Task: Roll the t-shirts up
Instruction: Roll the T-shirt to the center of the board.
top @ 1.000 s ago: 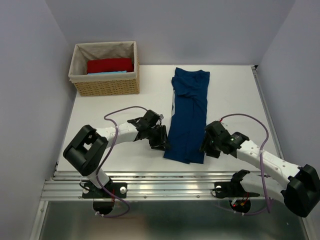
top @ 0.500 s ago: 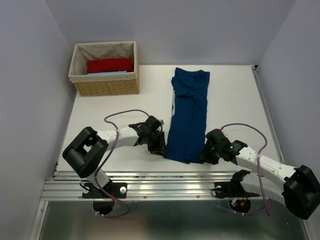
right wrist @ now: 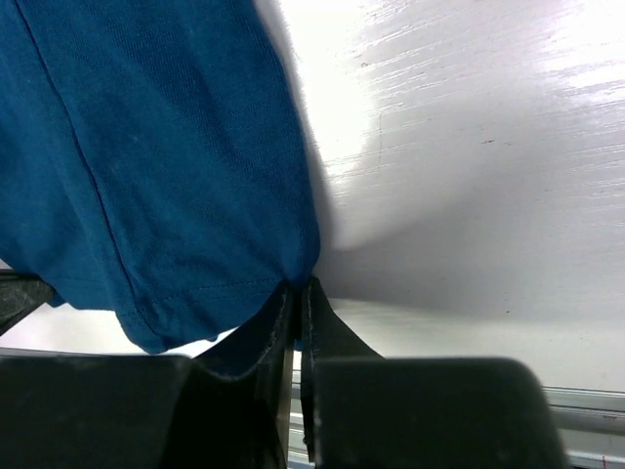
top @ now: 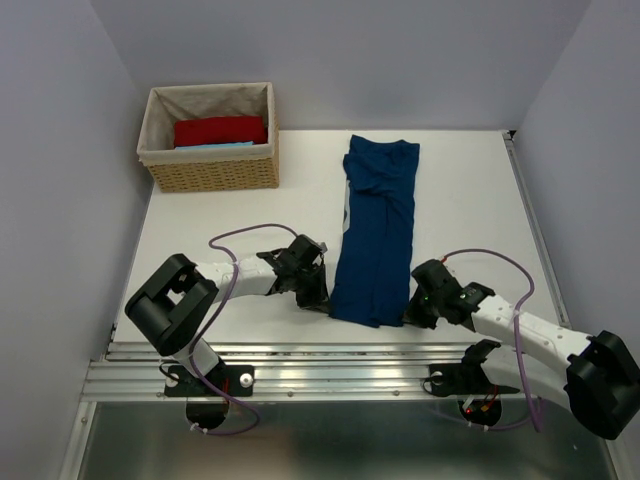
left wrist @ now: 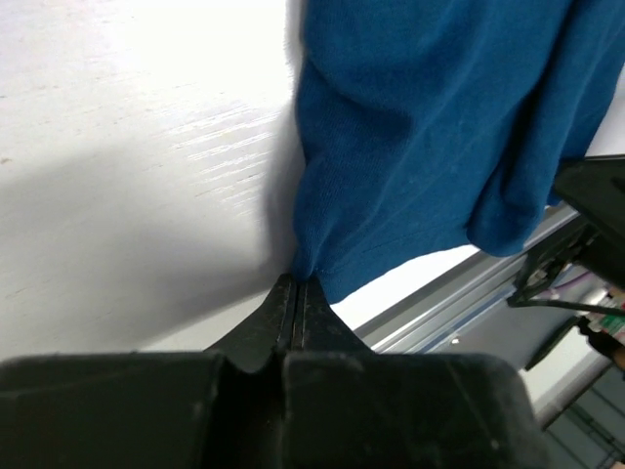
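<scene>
A navy blue t-shirt [top: 375,235] lies folded into a long narrow strip down the middle of the white table, collar end at the back. My left gripper [top: 326,301] is shut on the strip's near left corner; the left wrist view shows the cloth [left wrist: 410,127] pinched at the fingertips [left wrist: 298,285]. My right gripper [top: 408,315] is shut on the near right corner, and the right wrist view shows the hem [right wrist: 156,176] clamped between the fingertips [right wrist: 298,291]. A red t-shirt [top: 220,130] lies in the basket.
A wicker basket [top: 212,174] with a cloth liner stands at the back left. The table's near metal rail [top: 330,365] runs just below both grippers. Grey walls close in on both sides.
Both grippers have moved toward the near edge and closed in on the shirt's near corners.
</scene>
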Controlling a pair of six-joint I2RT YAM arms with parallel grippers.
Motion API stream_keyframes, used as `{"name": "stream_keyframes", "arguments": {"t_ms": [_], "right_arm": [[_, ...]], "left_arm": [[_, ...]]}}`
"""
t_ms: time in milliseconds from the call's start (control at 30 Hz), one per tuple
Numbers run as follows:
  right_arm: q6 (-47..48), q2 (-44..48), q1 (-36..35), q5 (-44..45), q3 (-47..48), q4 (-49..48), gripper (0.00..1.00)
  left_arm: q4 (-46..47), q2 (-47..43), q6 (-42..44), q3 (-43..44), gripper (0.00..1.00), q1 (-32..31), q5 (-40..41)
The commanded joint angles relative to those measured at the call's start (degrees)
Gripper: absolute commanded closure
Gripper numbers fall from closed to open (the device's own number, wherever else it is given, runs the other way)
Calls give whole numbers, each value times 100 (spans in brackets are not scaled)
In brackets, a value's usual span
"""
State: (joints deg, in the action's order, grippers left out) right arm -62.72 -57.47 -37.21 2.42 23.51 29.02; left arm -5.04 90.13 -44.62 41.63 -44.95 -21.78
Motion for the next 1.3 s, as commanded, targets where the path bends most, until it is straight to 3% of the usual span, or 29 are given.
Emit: {"name": "stream_keyframes", "arguments": {"t_ms": [0, 67, 200, 267, 500, 733, 833, 900, 1067, 1267], "right_arm": [[40, 130, -41, 145, 74, 261, 98], [67, 201, -41, 198, 128, 394, 98], [146, 263, -41, 242, 163, 588, 70], [163, 228, -41, 172, 137, 536, 69], [234, 131, -41, 40, 128, 412, 75], [234, 236, -41, 136, 198, 658, 72], [216, 298, -41, 145, 198, 746, 76], [207, 359, -41, 145, 181, 772, 88], [190, 412, -41, 189, 259, 860, 99], [190, 456, -41, 259, 277, 974, 99]], "left_arm": [[213, -21, -108, -93, 100, -40, -282], [275, -91, -187, -111, 100, -40, -379], [302, -188, -336, -85, 100, -40, -415], [302, -197, -346, -67, 100, -40, -432], [293, -224, -398, -76, 100, -40, -397], [258, -232, -407, -67, 100, -40, -353], [258, -232, -407, -67, 100, -40, -353], [258, -241, -416, -67, 100, -40, -344], [249, -268, -460, -76, 100, -40, -379], [258, -373, -556, -128, 100, -40, -415]]}}
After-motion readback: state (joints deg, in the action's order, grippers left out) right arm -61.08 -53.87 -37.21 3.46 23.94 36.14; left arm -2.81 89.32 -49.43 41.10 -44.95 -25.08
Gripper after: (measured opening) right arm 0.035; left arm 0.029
